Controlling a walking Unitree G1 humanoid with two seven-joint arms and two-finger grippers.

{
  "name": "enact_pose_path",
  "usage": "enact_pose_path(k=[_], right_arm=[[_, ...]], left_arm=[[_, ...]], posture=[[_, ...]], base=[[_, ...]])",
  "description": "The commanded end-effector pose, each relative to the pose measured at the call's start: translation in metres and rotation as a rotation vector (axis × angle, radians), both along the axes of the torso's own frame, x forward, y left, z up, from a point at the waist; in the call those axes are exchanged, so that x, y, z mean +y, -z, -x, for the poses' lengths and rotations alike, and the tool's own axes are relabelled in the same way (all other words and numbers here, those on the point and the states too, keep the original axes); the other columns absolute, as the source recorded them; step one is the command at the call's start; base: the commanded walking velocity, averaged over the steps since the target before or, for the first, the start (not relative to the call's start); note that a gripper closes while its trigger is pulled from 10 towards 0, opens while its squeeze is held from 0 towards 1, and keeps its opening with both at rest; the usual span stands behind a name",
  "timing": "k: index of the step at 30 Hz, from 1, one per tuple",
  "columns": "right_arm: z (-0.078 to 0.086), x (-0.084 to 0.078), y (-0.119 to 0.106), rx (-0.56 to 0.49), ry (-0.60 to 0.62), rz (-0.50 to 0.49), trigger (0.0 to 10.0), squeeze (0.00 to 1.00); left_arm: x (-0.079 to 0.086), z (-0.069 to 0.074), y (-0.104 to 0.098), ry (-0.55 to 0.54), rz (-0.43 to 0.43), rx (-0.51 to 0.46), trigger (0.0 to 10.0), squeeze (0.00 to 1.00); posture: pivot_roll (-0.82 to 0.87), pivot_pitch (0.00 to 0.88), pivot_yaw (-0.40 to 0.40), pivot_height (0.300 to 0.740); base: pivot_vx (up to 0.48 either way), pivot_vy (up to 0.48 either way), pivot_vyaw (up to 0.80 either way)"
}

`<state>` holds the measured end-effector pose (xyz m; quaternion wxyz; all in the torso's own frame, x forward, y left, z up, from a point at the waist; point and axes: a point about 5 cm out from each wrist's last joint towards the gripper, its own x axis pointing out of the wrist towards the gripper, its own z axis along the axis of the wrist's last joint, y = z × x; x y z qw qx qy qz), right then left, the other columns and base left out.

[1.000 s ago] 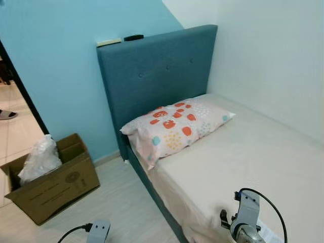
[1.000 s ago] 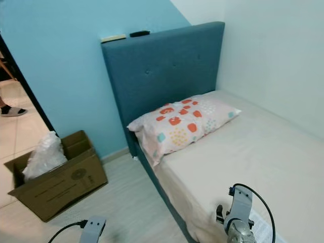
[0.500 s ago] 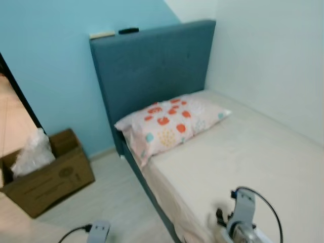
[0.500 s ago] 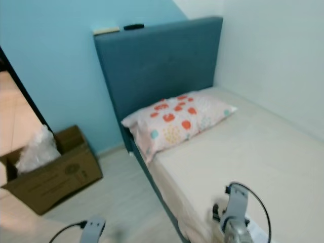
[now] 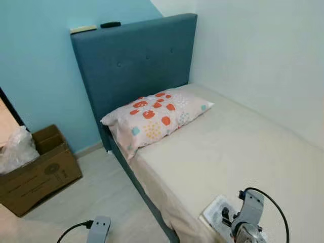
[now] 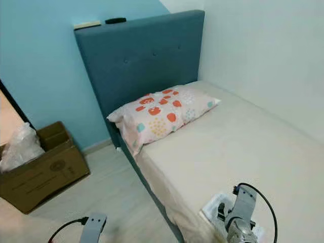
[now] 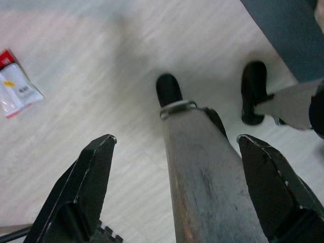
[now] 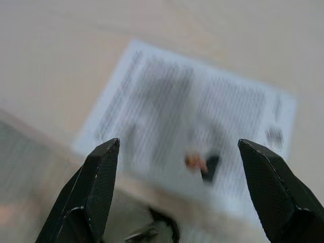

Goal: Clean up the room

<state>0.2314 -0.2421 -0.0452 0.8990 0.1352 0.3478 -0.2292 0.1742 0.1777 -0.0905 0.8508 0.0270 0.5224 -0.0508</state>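
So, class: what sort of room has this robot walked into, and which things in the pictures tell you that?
Most likely a small bedroom. A single bed stands against the wall, with a padded blue headboard and a patterned pillow at its head. A cardboard box on the floor beside it suggests tidying or unpacking is under way.

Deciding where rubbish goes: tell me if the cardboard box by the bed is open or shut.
Open. The cardboard box has its flaps up, and a clear plastic bag sticks out of it.

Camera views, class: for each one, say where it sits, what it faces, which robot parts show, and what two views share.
Head views: forward-down at bed, pillow, cardboard box; arm tops show.
Left wrist: down at floor; open left gripper.
Right wrist: down at book; open right gripper.
Shared: the book, also in head views.
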Motion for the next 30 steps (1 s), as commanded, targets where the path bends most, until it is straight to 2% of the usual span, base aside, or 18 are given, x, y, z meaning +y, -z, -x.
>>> enact_pose_path(k=[1, 7, 15, 27, 30], right_arm=[[0.004, -0.002, 0.003, 0.012, 0.053, -0.034, 10.0, 0.00], [0.003, -0.006, 0.001, -0.011, 0.113, -0.062, 10.0, 0.00], [0.003, -0.007, 0.000, -0.022, 0.131, -0.074, 10.0, 0.00], [-0.005, -0.012, -0.007, -0.068, 0.149, -0.074, 10.0, 0.00], [-0.007, -0.013, -0.009, -0.076, 0.147, -0.072, 10.0, 0.00]], left_arm=[[0.007, 0.007, 0.002, -0.009, -0.018, 0.025, 10.0, 0.00], [0.012, 0.011, 0.003, 0.017, -0.039, 0.022, 10.0, 0.00], [0.015, 0.014, 0.004, 0.019, -0.052, 0.034, 10.0, 0.00], [0.014, 0.013, 0.004, 0.017, -0.039, 0.028, 10.0, 0.00], [0.012, 0.012, 0.004, 0.029, -0.037, 0.024, 10.0, 0.00]], posture=[[0.02, 0.000, -0.003, 0.715], [0.01, 0.000, -0.004, 0.715], [0.01, 0.000, -0.003, 0.715], [0.01, 0.000, -0.010, 0.715], [0.01, 0.000, -0.011, 0.715]], base=[[0.000, 0.000, 0.00], [0.000, -0.090, 0.00], [0.000, -0.435, 0.00], [0.000, 0.000, 0.00], [0.000, -0.472, 0.00]])
